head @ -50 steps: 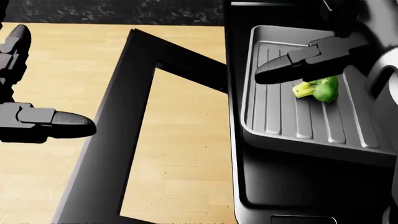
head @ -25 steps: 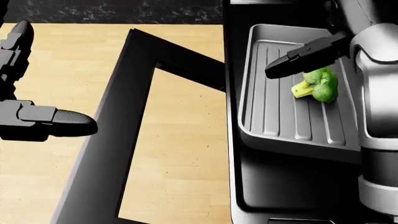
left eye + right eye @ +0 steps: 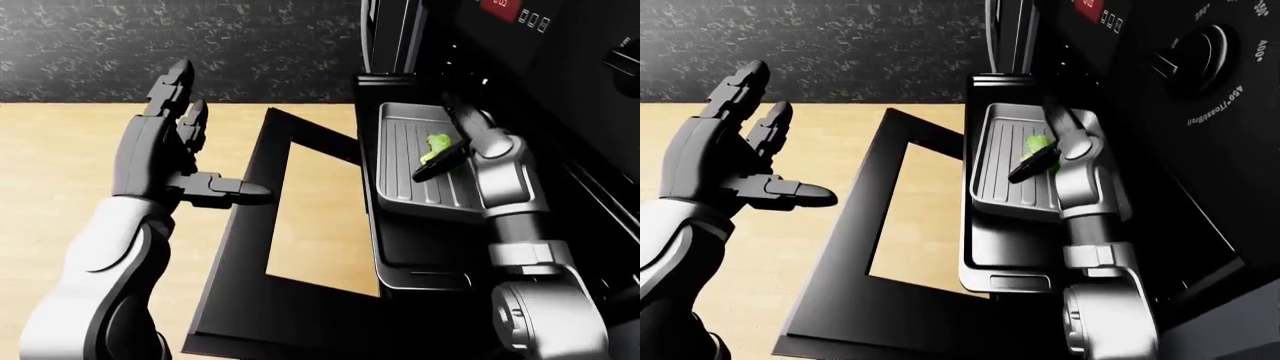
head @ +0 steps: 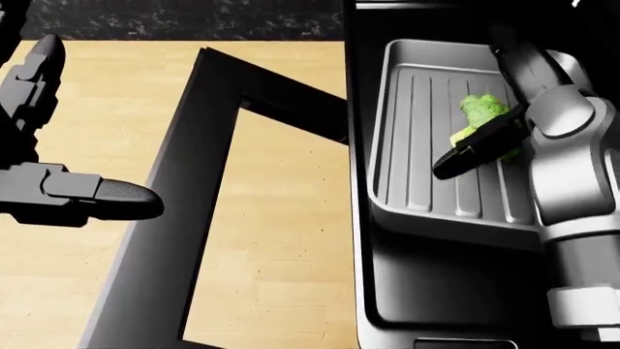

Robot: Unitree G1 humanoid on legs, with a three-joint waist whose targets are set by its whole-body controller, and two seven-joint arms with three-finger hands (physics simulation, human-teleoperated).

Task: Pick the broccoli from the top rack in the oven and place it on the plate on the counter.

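The green broccoli [image 4: 477, 110] lies on a grey ribbed tray [image 4: 416, 182] on the pulled-out oven rack, at the right of the head view. My right hand [image 4: 473, 109] reaches over it. Its thumb [image 4: 474, 153] lies just below-left of the broccoli, and its fingers [image 4: 518, 62] stretch past it at the top right. The fingers stand about the broccoli without closing round it. The thumb hides part of the broccoli. My left hand [image 3: 190, 154] is open and empty, held up over the floor at the left. No plate is in view.
The open oven door [image 4: 165, 240] with its glass window hangs low between my two arms. The oven's black front with its display and knob [image 3: 1200, 52] rises at the right. There is wood floor [image 4: 97, 109] at the left and a dark speckled wall [image 3: 250, 45] at the top.
My right hand has turned and come down over the broccoli. The thumb went from above-left of it to below-left, and the forearm now covers the tray's right side. The left hand barely moved.
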